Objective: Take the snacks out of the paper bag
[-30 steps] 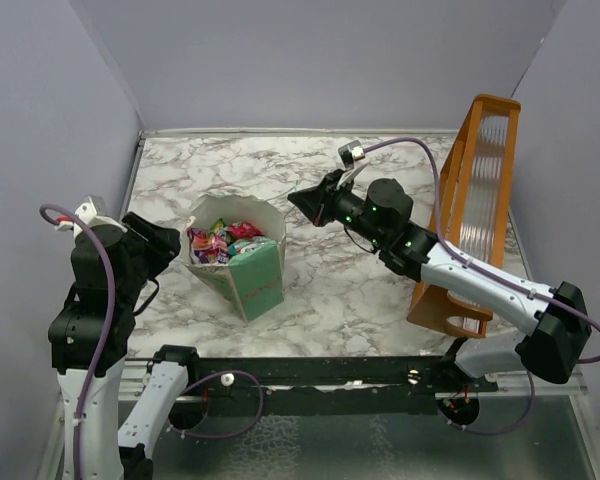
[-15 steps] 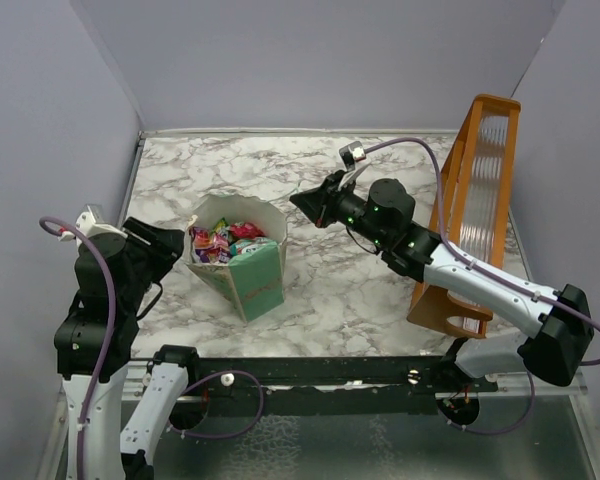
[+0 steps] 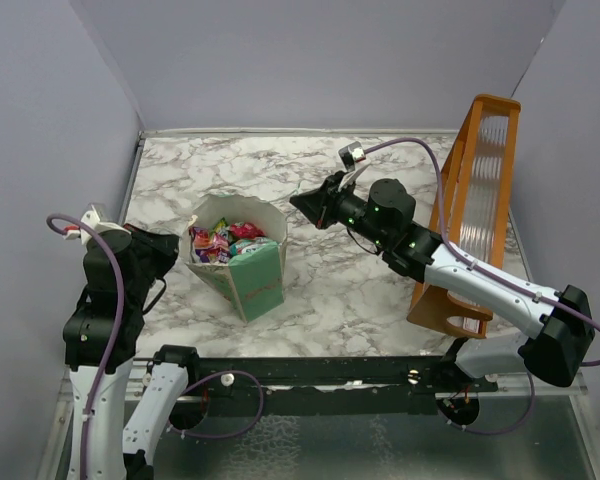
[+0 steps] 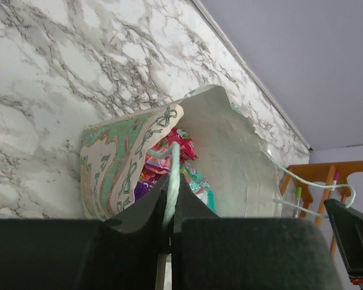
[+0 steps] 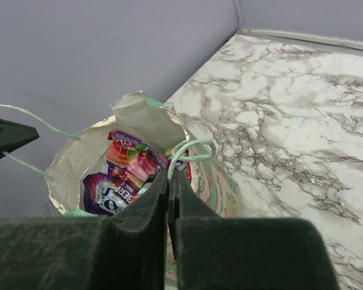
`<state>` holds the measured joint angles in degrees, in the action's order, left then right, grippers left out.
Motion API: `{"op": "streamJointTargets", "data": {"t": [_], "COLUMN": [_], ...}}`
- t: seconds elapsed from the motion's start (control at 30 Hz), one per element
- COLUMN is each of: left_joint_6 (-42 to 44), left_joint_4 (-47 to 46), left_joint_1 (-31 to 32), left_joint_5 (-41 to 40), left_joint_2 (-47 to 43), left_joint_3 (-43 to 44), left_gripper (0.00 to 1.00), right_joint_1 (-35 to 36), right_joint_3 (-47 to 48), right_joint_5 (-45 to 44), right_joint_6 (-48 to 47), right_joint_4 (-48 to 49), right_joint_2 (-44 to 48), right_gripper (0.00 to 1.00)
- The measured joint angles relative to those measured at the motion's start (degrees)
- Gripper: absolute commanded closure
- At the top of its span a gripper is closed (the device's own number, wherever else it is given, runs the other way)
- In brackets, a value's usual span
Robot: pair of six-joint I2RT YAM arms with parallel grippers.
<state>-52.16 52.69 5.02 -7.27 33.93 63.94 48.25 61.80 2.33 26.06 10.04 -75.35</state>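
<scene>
The paper bag (image 3: pixel 242 262) stands open on the marble table, green with a cream patterned front (image 4: pixel 118 158) and white inside (image 5: pixel 78 151). Several shiny snacks (image 3: pixel 220 241) in purple, pink-red and teal fill it (image 5: pixel 130 162), also showing in the left wrist view (image 4: pixel 183 148). My left gripper (image 3: pixel 172 245) is at the bag's left side, shut on one thin string handle (image 4: pixel 174 160) that runs between its fingertips. My right gripper (image 3: pixel 300 201) is at the bag's upper right, shut on the other string handle (image 5: pixel 196 148), which loops just past its jaws.
An orange wooden rack (image 3: pixel 472 205) stands along the right side, behind the right arm, and shows in the left wrist view (image 4: pixel 317 172). Grey walls close in the table on the left, back and right. Bare marble (image 3: pixel 230 170) lies behind the bag.
My left gripper has shut on the bag's string handle, and the left arm has shifted slightly nearer. The right arm and the bag have not moved.
</scene>
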Motion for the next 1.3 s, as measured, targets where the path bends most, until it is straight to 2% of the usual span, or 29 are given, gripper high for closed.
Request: {"op": "streamJointTargets", "data": {"t": [0.2,0.5,0.73,0.9,1.1,1.3], "left_joint_6": [2.10,9.77,16.83,20.85,23.56,23.56], "left_joint_4": [-0.63,-2.25,-5.29,-8.55,-13.55,-17.25], "left_joint_1": [0.00,0.37,0.37,0.37,0.26,0.26], "left_joint_5": [-2.36,-7.74,-13.49,-14.40,-8.15,5.07], "left_joint_2": [1.90,13.62,14.05,14.14,13.11,9.14], "left_joint_3": [4.00,16.33,18.58,18.12,12.39,5.77], "left_gripper": [1.00,1.00,1.00,1.00,1.00,1.00], "right_joint_1": [0.00,0.00,0.00,0.52,1.31,1.57], "right_joint_3": [0.28,1.88,4.61,4.79,2.25,-4.11], "right_joint_5": [2.45,8.76,16.74,22.45,26.77,27.45], "right_joint_6": [-0.04,0.20,4.85,8.98,11.47,11.50], "right_joint_4": [-0.39,-1.88,1.16,5.40,8.04,7.56], "right_joint_2": [0.00,-1.42,-7.45,-12.26,-14.08,-11.28], "right_gripper": [0.98,0.99,0.99,0.99,0.99,0.96]}}
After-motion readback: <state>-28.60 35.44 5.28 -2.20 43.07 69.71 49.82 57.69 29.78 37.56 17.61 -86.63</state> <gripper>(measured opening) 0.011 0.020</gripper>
